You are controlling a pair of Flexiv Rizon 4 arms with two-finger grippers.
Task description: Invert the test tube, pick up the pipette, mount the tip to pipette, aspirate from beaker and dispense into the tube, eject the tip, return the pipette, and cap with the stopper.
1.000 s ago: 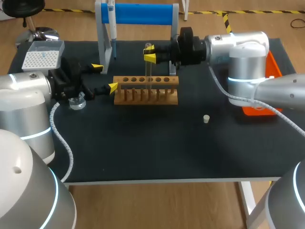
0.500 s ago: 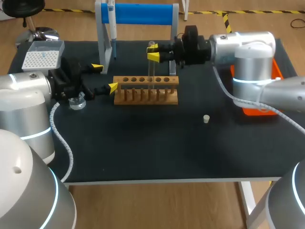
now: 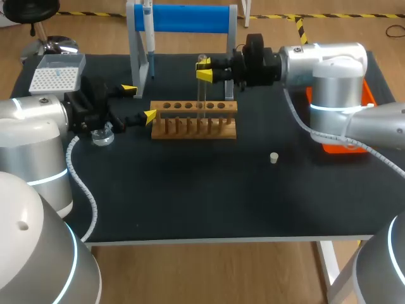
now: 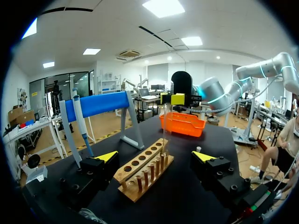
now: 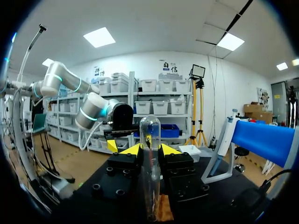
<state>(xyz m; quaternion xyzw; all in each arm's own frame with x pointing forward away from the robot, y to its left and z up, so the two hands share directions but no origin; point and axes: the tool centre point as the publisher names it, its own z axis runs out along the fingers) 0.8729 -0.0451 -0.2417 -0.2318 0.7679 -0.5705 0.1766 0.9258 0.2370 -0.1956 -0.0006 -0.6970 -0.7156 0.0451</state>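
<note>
Pinching clear glass test tube (image 3: 200,95) in R jaws, rounded end up; hoisted slightly vs 1 s ago, lower end still at light wooden rack (image 3: 193,120). Keeping L jaws spread beside rack. Prob. nearly free for inverting.

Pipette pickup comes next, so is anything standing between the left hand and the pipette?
Nothing visible does. The left hand, open, sits by the end of the wooden rack. The pipette hangs on the stand beyond it, close beside the stand's grey leg.

Blue pipette stand (image 3: 190,18) — orange tray (image 3: 367,94)
</note>
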